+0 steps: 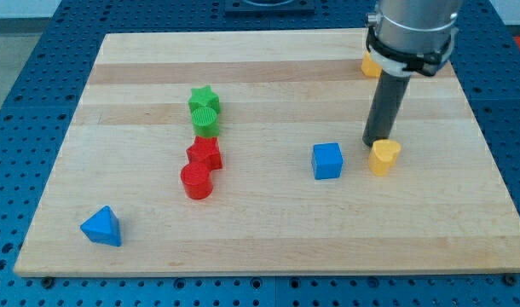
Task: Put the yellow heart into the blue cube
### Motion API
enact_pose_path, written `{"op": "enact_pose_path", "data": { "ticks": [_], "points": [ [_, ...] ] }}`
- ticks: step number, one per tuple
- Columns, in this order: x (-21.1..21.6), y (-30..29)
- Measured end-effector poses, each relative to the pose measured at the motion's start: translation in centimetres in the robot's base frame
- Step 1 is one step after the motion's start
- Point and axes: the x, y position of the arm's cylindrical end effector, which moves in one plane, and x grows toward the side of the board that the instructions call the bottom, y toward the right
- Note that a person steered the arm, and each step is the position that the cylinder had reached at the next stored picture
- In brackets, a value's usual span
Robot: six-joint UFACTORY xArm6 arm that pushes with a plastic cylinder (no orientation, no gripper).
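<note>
The yellow heart point(384, 157) lies right of centre on the wooden board point(268, 239). The blue cube point(326, 160) sits just to its left, a small gap apart. My tip point(372, 143) stands at the heart's upper left edge, touching or nearly touching it, above and to the right of the blue cube.
A green star point(205, 99) and a green cylinder point(205, 120) sit together left of centre, with a red star point(205, 153) and a red cylinder point(196, 182) below them. A blue triangular block point(101, 227) lies at the bottom left. Another yellow block point(371, 65) is partly hidden behind the arm at the top right.
</note>
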Motion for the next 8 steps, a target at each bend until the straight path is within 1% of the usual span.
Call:
{"op": "enact_pose_path", "data": {
  "ticks": [1,2,3,6,8],
  "points": [
    [-0.3,0.0],
    [-0.9,2.6],
    [-0.1,4.9],
    [3.0,4.9],
    [3.4,4.3]
  ]
}}
